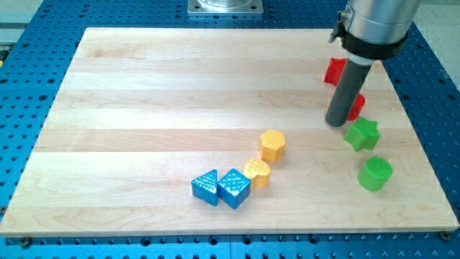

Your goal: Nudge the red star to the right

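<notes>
A red star (334, 71) lies near the view's upper right, partly hidden behind my rod. A second red block (356, 106) peeks out on the rod's right side; its shape cannot be made out. My tip (336, 122) rests on the board just left of that second red block and below the red star. A green star (361, 134) lies just right of and below the tip.
A green cylinder (375, 174) sits below the green star. A yellow hexagon (273, 145), a yellow heart (256, 173), a blue cube (233, 188) and a blue triangle (205, 186) form a diagonal line at centre bottom. The wooden board's right edge (420, 137) is close.
</notes>
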You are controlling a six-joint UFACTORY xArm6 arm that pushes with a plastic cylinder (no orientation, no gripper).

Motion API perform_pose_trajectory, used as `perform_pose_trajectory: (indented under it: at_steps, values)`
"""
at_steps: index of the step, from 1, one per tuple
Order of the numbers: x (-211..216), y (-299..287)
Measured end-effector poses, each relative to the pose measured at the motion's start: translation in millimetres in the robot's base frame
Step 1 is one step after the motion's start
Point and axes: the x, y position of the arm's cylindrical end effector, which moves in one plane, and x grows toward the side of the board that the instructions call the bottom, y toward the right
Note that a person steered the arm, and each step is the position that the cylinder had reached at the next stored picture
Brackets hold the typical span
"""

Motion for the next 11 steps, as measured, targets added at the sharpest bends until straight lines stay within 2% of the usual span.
perform_pose_trajectory:
  at_steps: [1, 2, 3, 4, 7, 8, 9, 10, 11]
  values:
    - [-12, -19]
    - [-60, -53]
    - [-94, -49]
    - [-108, -27]
    - [-107, 26]
    - [-107, 11]
    - [-98, -12]
    - [-16, -29]
    - [43, -34]
